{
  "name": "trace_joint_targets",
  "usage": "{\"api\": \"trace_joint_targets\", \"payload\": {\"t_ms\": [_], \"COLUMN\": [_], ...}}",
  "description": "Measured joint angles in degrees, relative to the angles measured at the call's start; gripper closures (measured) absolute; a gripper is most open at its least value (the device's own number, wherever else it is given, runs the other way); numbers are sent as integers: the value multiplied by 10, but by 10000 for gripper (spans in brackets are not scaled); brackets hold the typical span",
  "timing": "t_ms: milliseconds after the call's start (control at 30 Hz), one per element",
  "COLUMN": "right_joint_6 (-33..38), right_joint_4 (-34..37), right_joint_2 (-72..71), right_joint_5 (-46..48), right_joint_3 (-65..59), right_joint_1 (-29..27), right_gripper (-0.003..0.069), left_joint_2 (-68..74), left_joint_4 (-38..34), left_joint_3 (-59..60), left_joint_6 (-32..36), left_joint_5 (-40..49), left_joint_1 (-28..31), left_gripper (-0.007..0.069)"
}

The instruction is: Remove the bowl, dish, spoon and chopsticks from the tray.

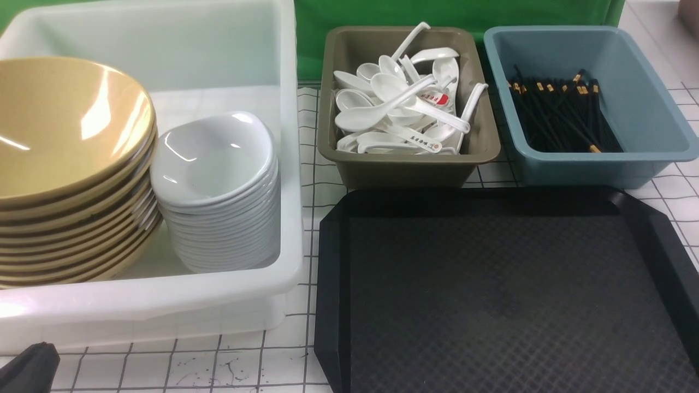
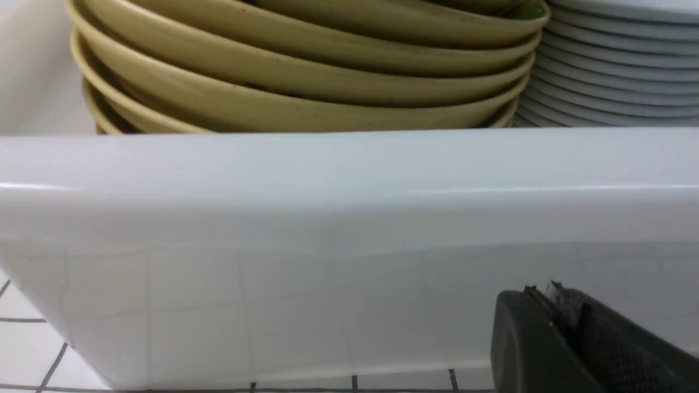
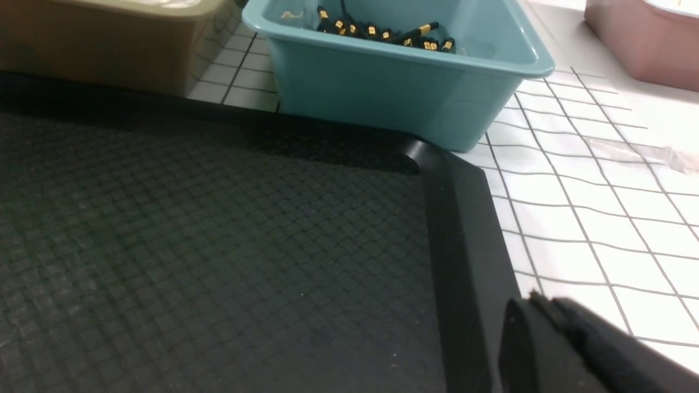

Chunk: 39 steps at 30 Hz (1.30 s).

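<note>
The black tray (image 1: 491, 284) lies at the front right with nothing on its diamond-textured surface (image 3: 218, 245). A mustard-yellow bowl (image 1: 65, 125) tops a stack of several in the white tub (image 1: 164, 300), and beside it a white dish (image 1: 215, 158) tops its own stack. White spoons (image 1: 404, 103) fill the olive-brown tub. Black chopsticks (image 1: 557, 109) lie in the blue tub. My left gripper (image 1: 30, 368) is shut and holds nothing, low in front of the white tub's wall (image 2: 327, 218). My right gripper (image 3: 538, 300) is shut and holds nothing, over the tray's right rim.
The olive-brown tub (image 1: 409, 169) and the blue tub (image 1: 600, 169) stand just behind the tray. The white tub takes up the left side. A pinkish container (image 3: 644, 43) stands at the far right. The table has a white cover with a black grid.
</note>
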State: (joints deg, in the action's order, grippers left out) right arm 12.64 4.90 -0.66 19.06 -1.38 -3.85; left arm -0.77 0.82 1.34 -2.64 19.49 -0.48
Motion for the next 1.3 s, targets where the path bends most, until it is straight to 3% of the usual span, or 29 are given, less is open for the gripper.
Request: {"api": "trace_joint_targets", "payload": {"t_ms": [1300], "right_joint_6": [0], "right_joint_4": [0], "right_joint_2": [0], "right_joint_5": [1], "right_joint_3": [0], "right_joint_1": [0], "right_gripper": [610], "left_joint_2": [0], "left_joint_4": [-2], "left_joint_3": [0], "left_joint_6": [8], "left_joint_5": [1], "left_joint_1": [0], "left_gripper": [638]}}
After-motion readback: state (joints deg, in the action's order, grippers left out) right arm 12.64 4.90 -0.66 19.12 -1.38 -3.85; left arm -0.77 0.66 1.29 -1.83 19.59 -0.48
